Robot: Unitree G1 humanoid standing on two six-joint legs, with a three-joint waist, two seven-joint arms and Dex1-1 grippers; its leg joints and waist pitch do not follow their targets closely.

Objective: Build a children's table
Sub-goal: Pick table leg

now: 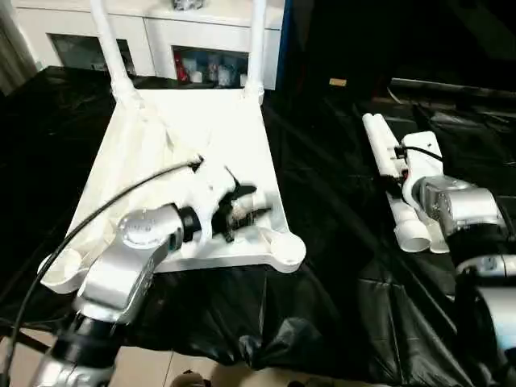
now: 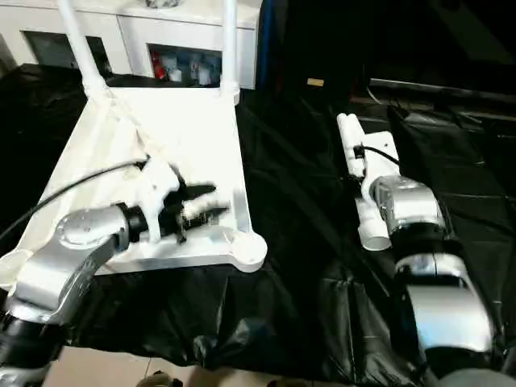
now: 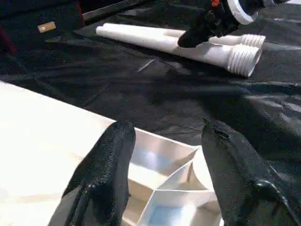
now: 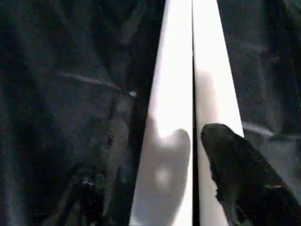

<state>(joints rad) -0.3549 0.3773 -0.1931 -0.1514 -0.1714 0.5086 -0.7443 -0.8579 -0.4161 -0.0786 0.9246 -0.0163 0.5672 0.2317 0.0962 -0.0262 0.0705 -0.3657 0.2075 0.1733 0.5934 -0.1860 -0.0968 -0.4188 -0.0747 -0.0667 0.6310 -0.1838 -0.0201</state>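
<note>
Counter draped in wrinkled, glossy black sheeting (image 1: 322, 266) catching soft glare, white cabinet (image 1: 161, 36) along the far wall — open shelves holding small red and white items (image 1: 211, 68), pale floor (image 1: 161, 369) showing at the near edge, dark room beyond on the right.

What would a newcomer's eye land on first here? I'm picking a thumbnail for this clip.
First, the white tabletop lying upside down on the black-covered work table, with two legs already standing up from its far corners. The left gripper hangs open over its near edge. To the right, two loose legs lie side by side on the black cover, with the right gripper just above them.
</note>
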